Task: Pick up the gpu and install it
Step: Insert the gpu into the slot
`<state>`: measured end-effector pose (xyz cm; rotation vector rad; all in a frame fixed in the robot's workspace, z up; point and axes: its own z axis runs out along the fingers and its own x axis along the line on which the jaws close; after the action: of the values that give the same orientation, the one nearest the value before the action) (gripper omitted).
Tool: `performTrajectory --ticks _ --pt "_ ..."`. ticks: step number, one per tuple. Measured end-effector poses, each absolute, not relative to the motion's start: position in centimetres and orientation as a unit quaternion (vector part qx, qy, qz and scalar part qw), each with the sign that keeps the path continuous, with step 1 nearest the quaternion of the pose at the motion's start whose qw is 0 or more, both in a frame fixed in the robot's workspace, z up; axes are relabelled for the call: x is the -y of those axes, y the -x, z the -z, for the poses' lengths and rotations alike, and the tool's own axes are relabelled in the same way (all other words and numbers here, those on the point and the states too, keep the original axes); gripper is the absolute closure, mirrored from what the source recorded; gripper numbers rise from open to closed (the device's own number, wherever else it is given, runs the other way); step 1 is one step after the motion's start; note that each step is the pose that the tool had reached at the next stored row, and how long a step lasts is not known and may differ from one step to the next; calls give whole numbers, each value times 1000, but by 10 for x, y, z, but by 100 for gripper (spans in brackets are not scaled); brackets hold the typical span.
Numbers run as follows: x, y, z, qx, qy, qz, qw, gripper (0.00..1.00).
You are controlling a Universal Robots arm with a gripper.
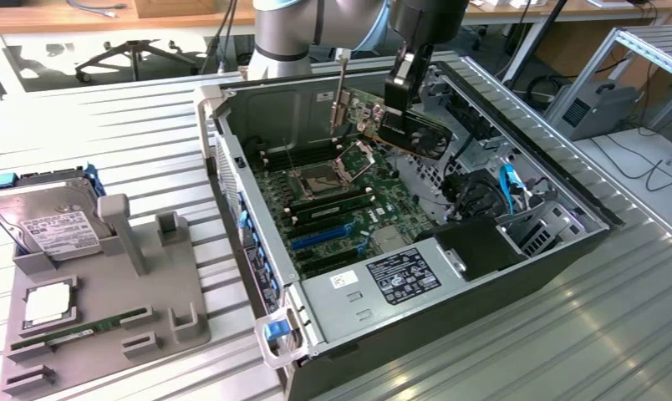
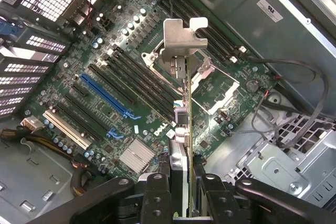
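Note:
The gpu (image 1: 416, 134) is a flat dark card with a silver bracket (image 1: 342, 92) at one end. It hangs on edge above the motherboard (image 1: 325, 209), inside the open computer case (image 1: 219, 142). My gripper (image 1: 401, 107) comes down from above and is shut on the card's upper edge. In the wrist view the gpu (image 2: 181, 129) is seen edge-on between my two black fingers (image 2: 156, 192), with its bracket (image 2: 181, 40) at the far end. It hovers over the CPU socket area, apart from the blue slot (image 2: 107, 95) and the black slots beside it.
A grey holder tray (image 1: 102, 309) lies at the exterior view's left with a silver hard drive (image 1: 46, 221), a processor chip (image 1: 48, 302) and a green memory stick (image 1: 79, 330). Cables (image 1: 486, 196) and a drive cage (image 1: 542, 230) crowd the case's right side.

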<state>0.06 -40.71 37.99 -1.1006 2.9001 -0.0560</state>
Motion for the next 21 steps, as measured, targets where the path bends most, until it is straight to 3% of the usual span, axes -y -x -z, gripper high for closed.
performTrajectory --ticks 21 --pt "407 -1 -380 -930 366 18 20 73"
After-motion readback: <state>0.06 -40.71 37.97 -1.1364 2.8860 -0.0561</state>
